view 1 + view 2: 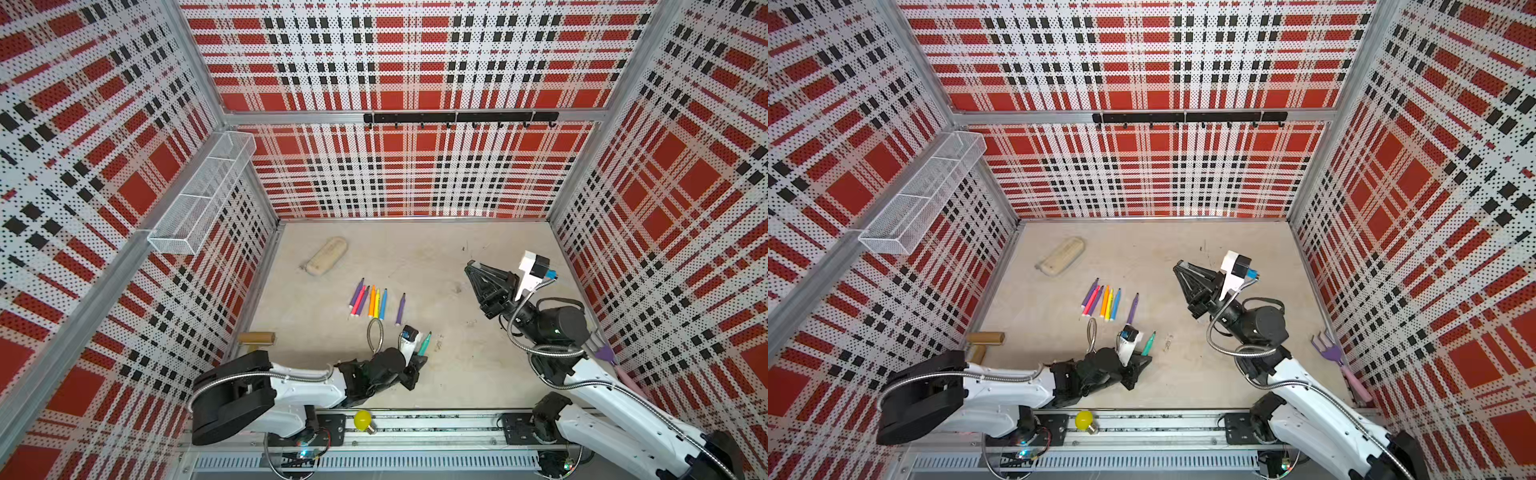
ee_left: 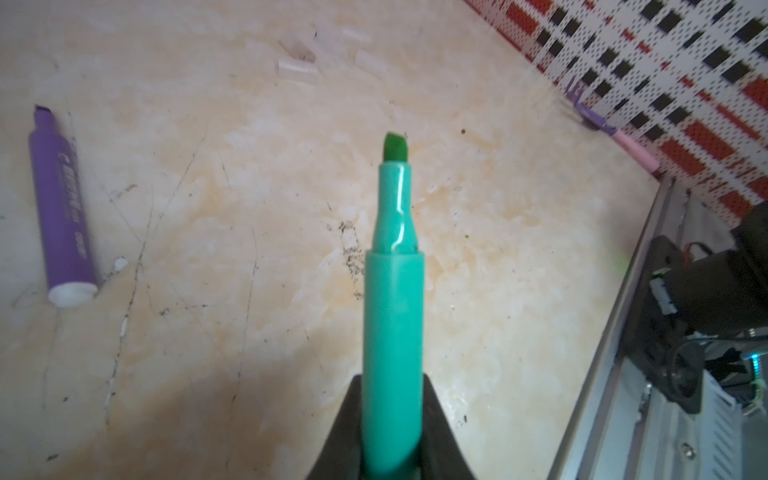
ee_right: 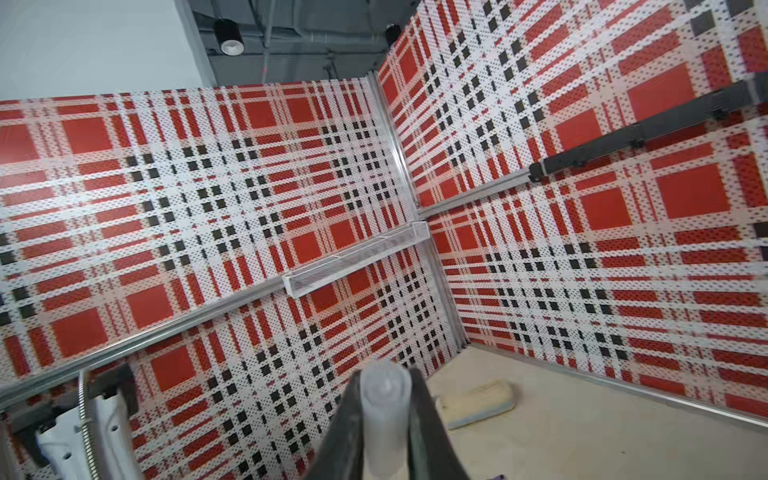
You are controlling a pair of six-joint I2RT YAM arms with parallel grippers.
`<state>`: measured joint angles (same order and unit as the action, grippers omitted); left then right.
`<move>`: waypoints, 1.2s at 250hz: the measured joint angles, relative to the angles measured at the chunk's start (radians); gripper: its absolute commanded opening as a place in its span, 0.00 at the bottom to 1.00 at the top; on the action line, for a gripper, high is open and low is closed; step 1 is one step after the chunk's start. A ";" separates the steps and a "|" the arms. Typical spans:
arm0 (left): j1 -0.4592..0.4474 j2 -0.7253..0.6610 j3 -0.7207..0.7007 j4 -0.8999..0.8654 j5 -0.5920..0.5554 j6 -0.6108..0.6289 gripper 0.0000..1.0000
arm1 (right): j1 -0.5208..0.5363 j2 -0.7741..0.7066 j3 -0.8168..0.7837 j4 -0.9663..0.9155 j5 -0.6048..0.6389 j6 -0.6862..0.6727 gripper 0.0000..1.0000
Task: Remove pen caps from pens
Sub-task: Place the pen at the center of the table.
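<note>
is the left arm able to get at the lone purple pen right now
Probably within reach, but not free to grasp: the left tool is shut on the teal pen. The purple pen lies alone on the table just beyond it, apart from the row of pens, with nothing between.

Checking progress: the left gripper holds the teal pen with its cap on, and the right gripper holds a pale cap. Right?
Not quite: the teal pen in the left gripper is uncapped, its green tip bare in the left wrist view. The right gripper does hold a pale cap.
</note>
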<state>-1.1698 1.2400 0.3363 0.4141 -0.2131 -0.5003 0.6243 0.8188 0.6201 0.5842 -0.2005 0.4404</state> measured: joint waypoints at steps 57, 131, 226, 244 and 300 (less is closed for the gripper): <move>0.187 -0.153 0.145 -0.287 -0.076 -0.009 0.00 | 0.000 0.040 0.166 -0.439 0.284 -0.206 0.00; 0.377 0.140 0.440 -0.455 -0.013 0.038 0.00 | -0.002 0.188 0.111 -0.661 0.404 -0.275 0.00; 0.462 0.404 0.512 -0.537 0.027 0.064 0.00 | -0.002 0.194 0.107 -0.671 0.440 -0.289 0.00; 0.468 0.419 0.514 -0.536 0.033 0.068 0.00 | -0.002 0.183 0.101 -0.672 0.446 -0.291 0.00; 0.486 0.459 0.518 -0.527 0.049 0.081 0.03 | -0.002 0.179 0.099 -0.671 0.452 -0.291 0.00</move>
<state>-0.6834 1.6989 0.8539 -0.1131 -0.1642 -0.4191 0.6220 0.9981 0.7193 -0.0872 0.2520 0.1490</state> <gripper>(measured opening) 0.175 0.169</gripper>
